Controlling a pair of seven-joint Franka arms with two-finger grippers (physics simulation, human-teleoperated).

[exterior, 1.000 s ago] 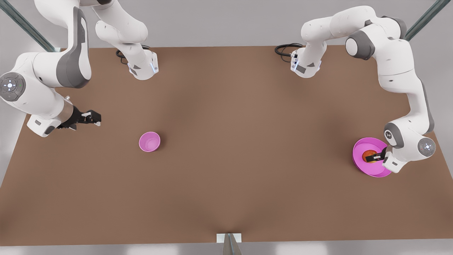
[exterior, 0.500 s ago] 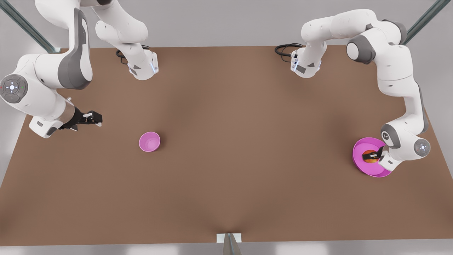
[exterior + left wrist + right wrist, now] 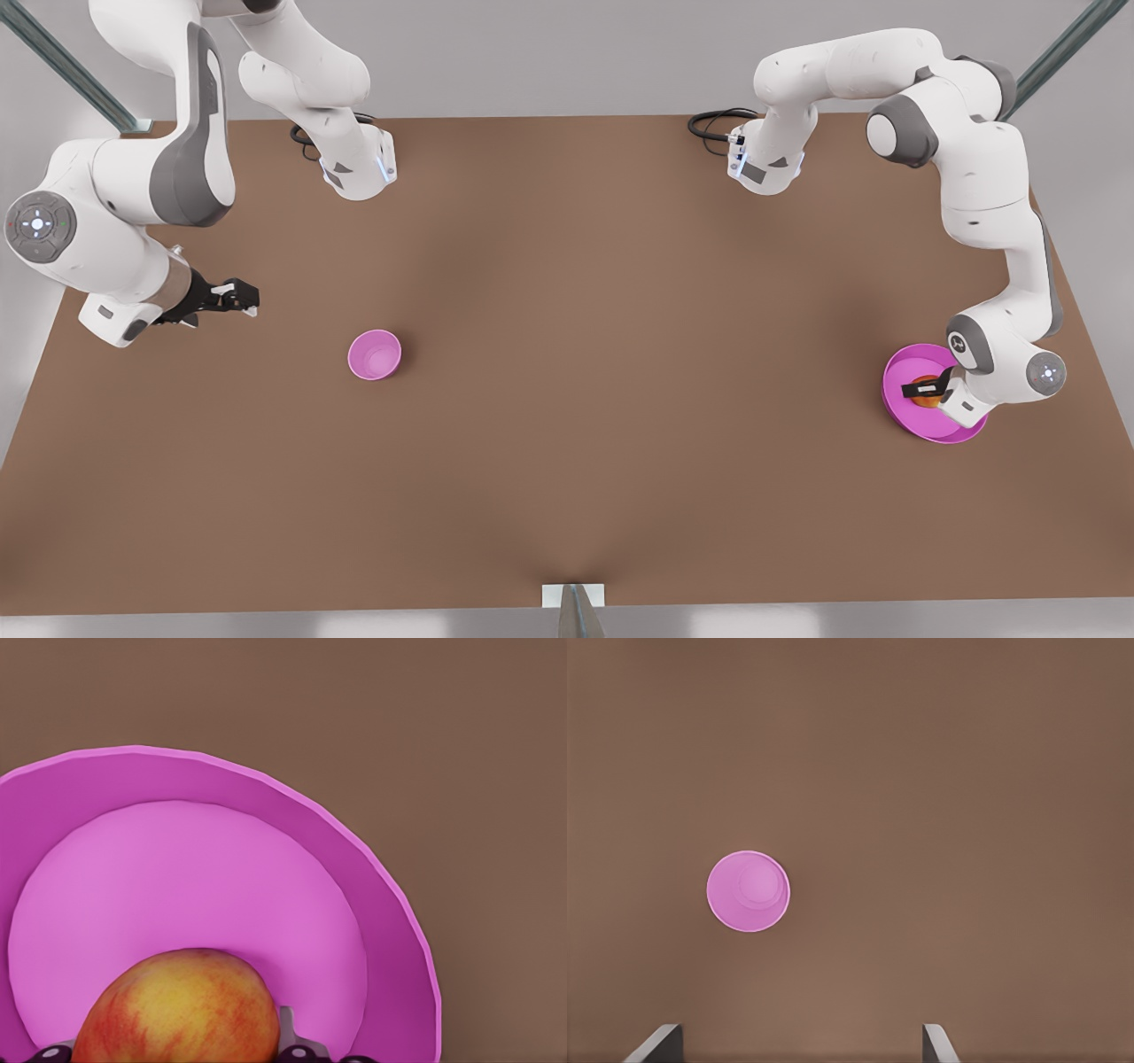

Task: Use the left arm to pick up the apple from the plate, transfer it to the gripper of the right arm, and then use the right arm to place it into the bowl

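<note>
My left claw (image 3: 921,388) straddles the apple (image 3: 175,1008) on the plate (image 3: 354,859), fingers either side; I can't tell if they grip. Firm, smooth and round, it's best pinched across the middle. The bowl (image 3: 374,354) sits at nine o'clock, my right claw (image 3: 239,297) waiting open beyond.

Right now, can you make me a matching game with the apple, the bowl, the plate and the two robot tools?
Things:
1. apple
2. bowl
3. plate
4. right tool

Places or states:
A. alone on the bare table, nothing in it
B. open, hovering at the front view's left, holding nothing
C. on the plate, between the left tool's fingers
D. wide and shallow, under the apple at the front view's right

Pairs: 1-C, 2-A, 3-D, 4-B
</note>
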